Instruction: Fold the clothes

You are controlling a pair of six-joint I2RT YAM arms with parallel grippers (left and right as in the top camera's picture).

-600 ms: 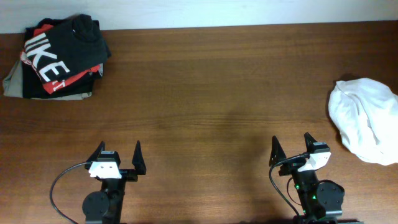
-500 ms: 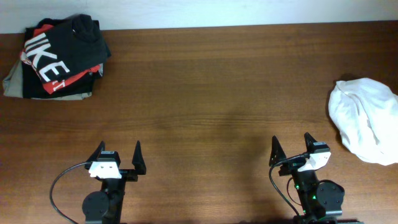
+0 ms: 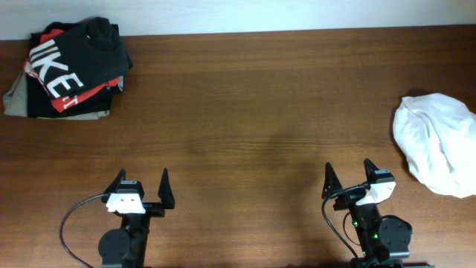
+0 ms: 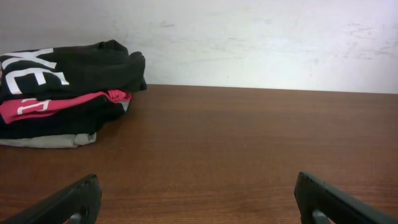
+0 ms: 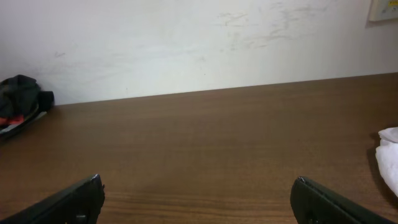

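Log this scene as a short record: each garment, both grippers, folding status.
white T-shirt: crumpled heap at the right edge of the table, unfolded
black shirt: folded, top of the pile in the far left corner
grey garment: folded, under the black shirt
left gripper: open, empty, at the near edge
right gripper: open, empty, at the near edge, apart from the white T-shirt
folding: not yet begun

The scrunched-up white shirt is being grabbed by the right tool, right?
No. The scrunched-up white shirt is not being grabbed. The right tool is open, empty and apart from the shirt, which lies by itself. The overhead view shows this.
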